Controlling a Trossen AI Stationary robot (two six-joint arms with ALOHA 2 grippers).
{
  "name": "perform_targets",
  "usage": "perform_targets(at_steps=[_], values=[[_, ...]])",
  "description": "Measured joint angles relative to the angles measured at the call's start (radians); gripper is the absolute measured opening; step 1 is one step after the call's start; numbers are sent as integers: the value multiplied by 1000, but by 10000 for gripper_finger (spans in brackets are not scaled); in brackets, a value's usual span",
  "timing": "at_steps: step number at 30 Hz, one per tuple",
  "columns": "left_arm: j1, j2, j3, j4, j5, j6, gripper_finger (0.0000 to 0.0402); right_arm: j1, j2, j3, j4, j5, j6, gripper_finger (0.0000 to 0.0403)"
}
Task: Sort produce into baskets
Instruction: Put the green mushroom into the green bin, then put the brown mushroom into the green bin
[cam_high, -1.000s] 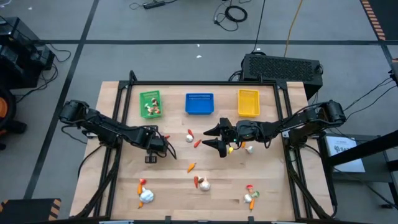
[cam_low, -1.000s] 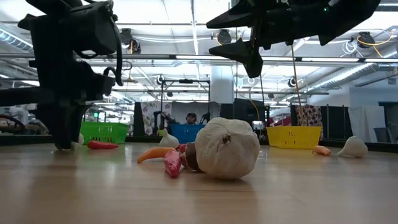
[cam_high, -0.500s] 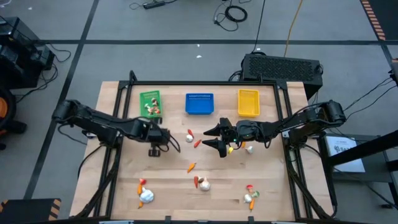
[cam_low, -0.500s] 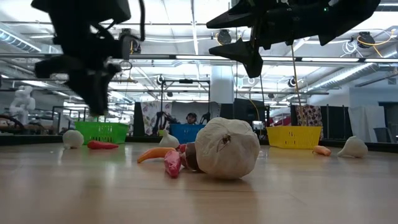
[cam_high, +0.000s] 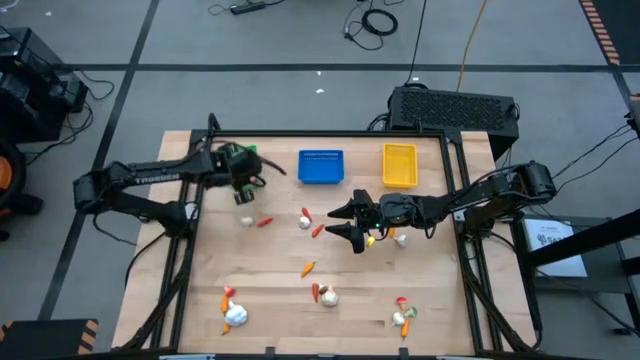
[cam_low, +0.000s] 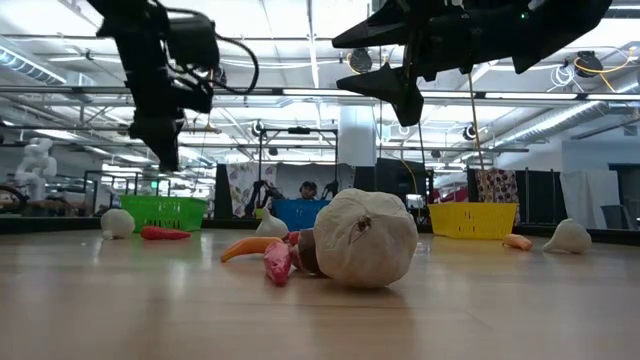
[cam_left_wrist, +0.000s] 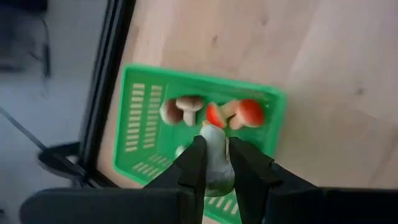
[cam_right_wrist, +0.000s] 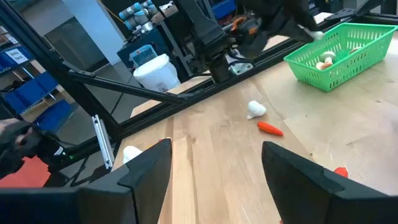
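Left gripper (cam_left_wrist: 216, 163) fingers are pinching a pale-stemmed mushroom with a greenish cap and hanging directly above the green basket (cam_high: 240, 163), which is sitting near the table's (cam_high: 280, 300) far left corner; mushroom-like and red pieces (cam_left_wrist: 211, 112) are lying inside that basket. The left arm is reaching in from the left edge of the table. Right gripper (cam_high: 345, 222) is hovering above the middle of the table with its fingers (cam_right_wrist: 149, 167) spread wide and holding nothing. The blue basket (cam_high: 321, 166) is sitting at the middle of the far edge and the yellow basket (cam_high: 399, 164) toward the far right corner. Loose produce is lying across the table: a white bulb (cam_high: 245, 222) just beside a red pepper piece (cam_high: 264, 222) in front of the green basket, a second bulb (cam_high: 305, 221) and a red piece (cam_high: 318, 230) near the centre, an orange piece (cam_high: 308, 268) closer to the near edge, a bulb with red pieces (cam_high: 325, 295) near the middle of the near edge, a cluster (cam_high: 232, 308) at the near left, and another cluster (cam_high: 403, 314) at the near right. A further white bulb (cam_high: 401, 238) is lying beside the right arm.
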Motion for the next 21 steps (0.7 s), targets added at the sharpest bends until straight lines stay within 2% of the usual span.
perform_targets(at_steps=[4,14,21], values=[[78,3,-1,7,27,25,78,0,0,0,0,0,0,240],[129,3,-1,21,13,31,174,0,0,0,-4,0,-1,240],[128,3,-1,20,28,17,192,0,0,0,-6,0,-1,240]])
